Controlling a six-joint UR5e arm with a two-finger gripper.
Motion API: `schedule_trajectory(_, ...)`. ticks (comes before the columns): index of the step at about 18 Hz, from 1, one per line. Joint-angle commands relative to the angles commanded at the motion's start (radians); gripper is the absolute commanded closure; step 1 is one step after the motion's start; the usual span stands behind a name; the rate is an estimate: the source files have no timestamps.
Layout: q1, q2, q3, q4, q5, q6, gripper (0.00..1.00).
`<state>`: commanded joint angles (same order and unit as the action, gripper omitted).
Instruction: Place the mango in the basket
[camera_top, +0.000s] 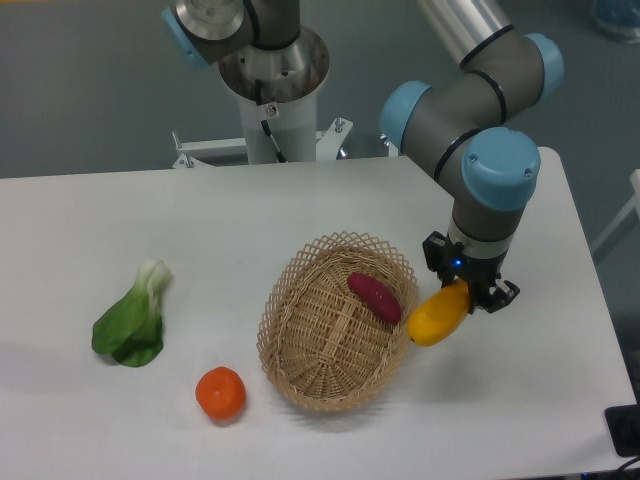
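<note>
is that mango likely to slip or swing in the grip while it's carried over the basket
Possibly. The mango looks smooth and rounded, so the gripper may hold it loosely. It seems clamped near one end, hanging tilted, so it could pivot. It looks firm enough not to deform.

Single fixed camera, high, facing arm base across table (90, 220), angled down, mid-distance, most of tabletop visible.

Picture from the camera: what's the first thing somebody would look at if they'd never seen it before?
Probably the bright yellow mango, held in the gripper just past the right rim of the big woven basket in the middle of the table. Next, the purple-red sweet potato lying inside the basket. Off to the left sit an orange fruit and a leafy green vegetable.
</note>
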<state>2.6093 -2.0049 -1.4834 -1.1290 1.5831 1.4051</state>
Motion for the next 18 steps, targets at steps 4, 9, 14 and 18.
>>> schedule_trajectory(4, 0.0, 0.0, 0.0, 0.0, -0.002, -0.003, 0.71)
schedule_trajectory(9, -0.002, 0.0, 0.002, -0.002, -0.002, -0.005, 0.7)
schedule_trajectory(14, -0.002, 0.002, -0.008, 0.003, 0.0, -0.005, 0.7)
schedule_trajectory(18, -0.006, 0.029, -0.046, 0.0, -0.006, -0.005, 0.69)
